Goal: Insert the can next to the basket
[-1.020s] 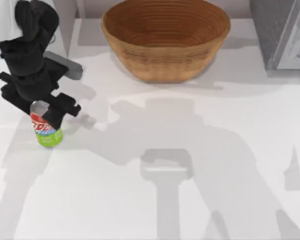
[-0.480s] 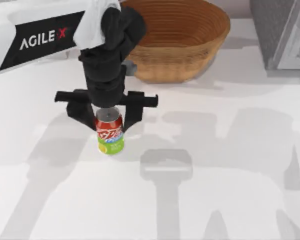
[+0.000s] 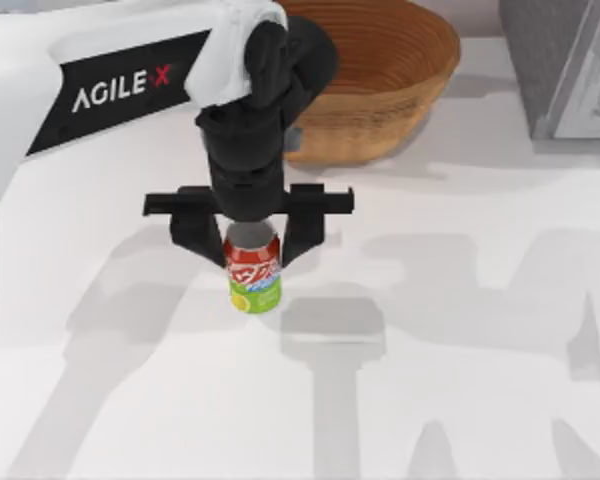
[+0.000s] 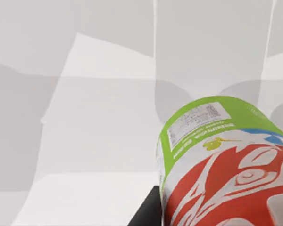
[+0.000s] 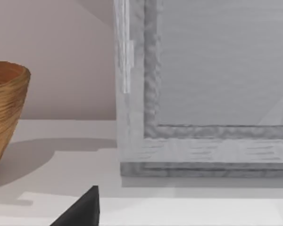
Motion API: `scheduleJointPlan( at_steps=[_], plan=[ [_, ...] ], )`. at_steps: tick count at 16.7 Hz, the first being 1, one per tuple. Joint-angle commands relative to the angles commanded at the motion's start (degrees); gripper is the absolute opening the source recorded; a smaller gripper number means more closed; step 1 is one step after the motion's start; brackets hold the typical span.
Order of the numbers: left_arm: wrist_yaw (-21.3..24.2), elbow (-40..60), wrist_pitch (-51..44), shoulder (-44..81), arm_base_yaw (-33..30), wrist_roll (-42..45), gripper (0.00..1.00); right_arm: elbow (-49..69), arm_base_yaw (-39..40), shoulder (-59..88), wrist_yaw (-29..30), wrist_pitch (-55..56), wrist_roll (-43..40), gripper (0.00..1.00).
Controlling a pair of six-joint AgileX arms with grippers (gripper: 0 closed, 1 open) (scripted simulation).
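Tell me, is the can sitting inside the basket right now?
No, the can is between the left gripper's fingers out in front of the basket, over the white table.

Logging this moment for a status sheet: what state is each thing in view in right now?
can: upright, held between the left gripper's fingers.
left gripper: shut on the can, in front of the basket.
basket: upright at the table's back, nothing seen inside.
grey box: standing at the back right, beside the basket.
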Motion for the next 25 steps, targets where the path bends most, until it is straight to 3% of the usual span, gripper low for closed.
scheduleJointPlan(
  at_steps=[11, 24, 25],
  plan=[
    [0.0, -1.3, 1.6, 0.3, 0.0, 0.0, 0.0, 0.0, 0.0, 0.0, 0.0, 0.0, 0.0, 1.0],
    [0.0, -1.3, 1.6, 0.3, 0.0, 0.0, 0.98, 0.0, 0.0, 0.0, 0.0, 0.0, 0.0, 1.0],
    [0.0, -1.3, 1.6, 0.3, 0.0, 0.0, 1.0, 0.0, 0.0, 0.0, 0.0, 0.0, 0.0, 1.0]
  ],
)
